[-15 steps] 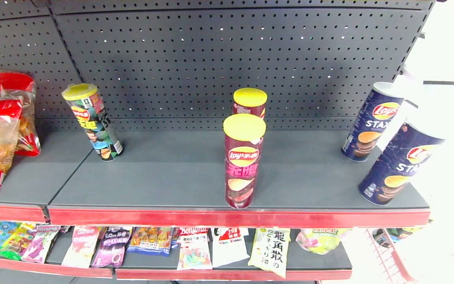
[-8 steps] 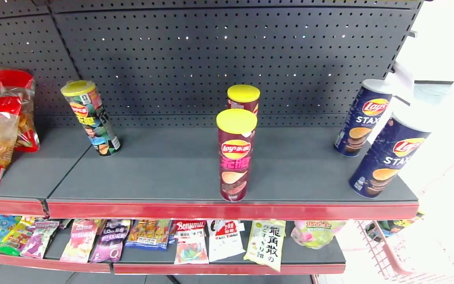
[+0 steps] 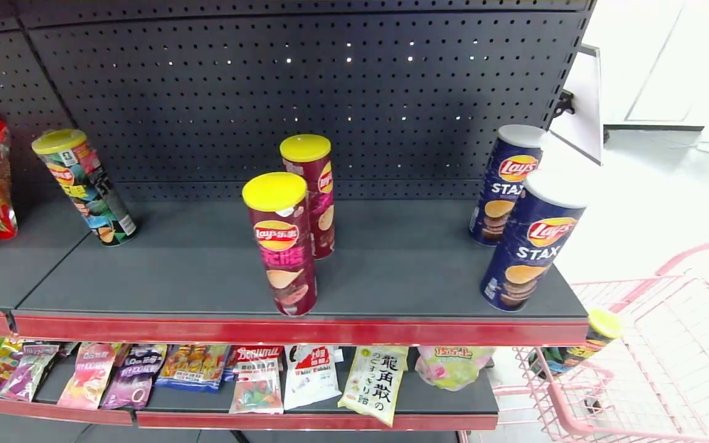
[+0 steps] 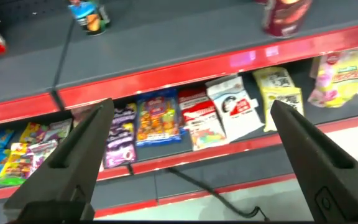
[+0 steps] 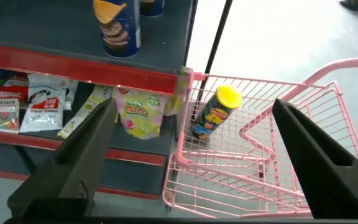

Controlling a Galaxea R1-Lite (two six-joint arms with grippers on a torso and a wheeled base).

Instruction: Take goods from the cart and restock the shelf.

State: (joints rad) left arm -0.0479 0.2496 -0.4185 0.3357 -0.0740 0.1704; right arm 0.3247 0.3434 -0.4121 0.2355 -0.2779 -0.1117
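Head camera further right, pink cart (image 5: 229,168) with one yellow-lidded can (image 5: 215,112) inside, left claw (image 4: 191,104) and right claw (image 5: 194,104) released.

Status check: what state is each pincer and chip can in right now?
left pincer: open, empty
right pincer: open, empty
front maroon can: upright, lidded
rear maroon can: upright, lidded
front blue can: upright, lidded
rear blue can: upright, lidded
green-patterned can: upright, lidded
cart can: tilted, lidded, inside pink cart
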